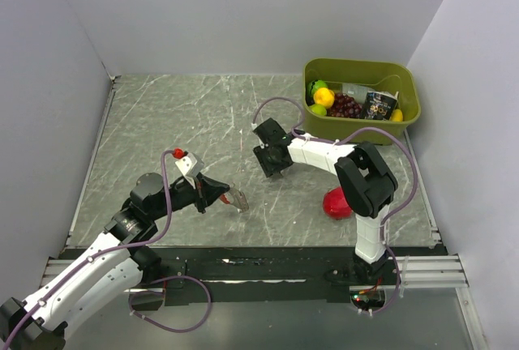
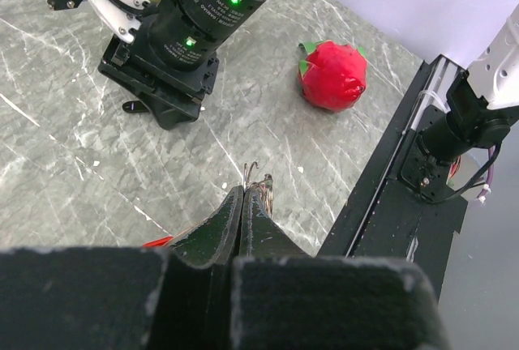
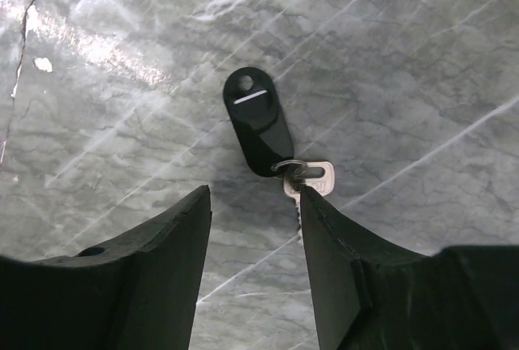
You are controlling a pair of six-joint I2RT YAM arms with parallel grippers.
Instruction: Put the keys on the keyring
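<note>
Keyring with hooks is sitting clamped in the left end effector (image 1: 220,196), fingers pressed together on the metal, over the middle of the worktop (image 1: 162,115) toward its near edge. Keys are lying flat near the worktop centre, a black fob (image 3: 258,121) linked to a silver key (image 3: 315,181). Right end effector (image 3: 254,204) is hovering over them, fingers apart. Red fruit (image 1: 336,202) is sitting toward the near right corner, green bin (image 1: 357,62) in the far right corner.
</note>
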